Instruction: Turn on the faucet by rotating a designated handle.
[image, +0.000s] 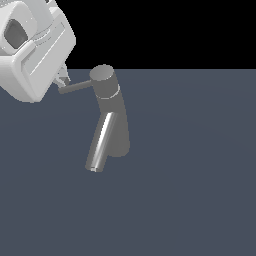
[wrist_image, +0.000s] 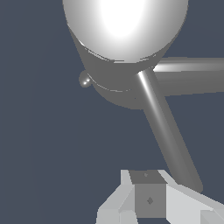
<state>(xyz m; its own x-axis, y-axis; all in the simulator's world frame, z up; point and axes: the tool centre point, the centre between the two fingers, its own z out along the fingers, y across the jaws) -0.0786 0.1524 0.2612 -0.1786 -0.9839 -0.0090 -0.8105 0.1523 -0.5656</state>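
Observation:
The grey faucet (image: 114, 127) stands in the middle of the exterior view, with a cylindrical cap (image: 103, 79) on top and a shiny slanted spout (image: 101, 142). The thin handle (image: 76, 87) sticks out from the cap toward the exterior view's left. My gripper (image: 62, 78) hangs from the white hand at the upper left, its fingertips together right at the handle's free end. In the wrist view the cap (wrist_image: 124, 30) fills the top and the handle (wrist_image: 168, 135) runs toward my gripper (wrist_image: 148, 194), ending beside it. The thicker spout (wrist_image: 192, 76) runs off sideways. Nothing is between the fingers.
The faucet stands on a flat dark blue-grey surface (image: 190, 190). A small rounded knob (wrist_image: 85, 79) juts from the cap's side opposite the spout. The large white hand housing (image: 35, 50) fills the exterior view's upper left.

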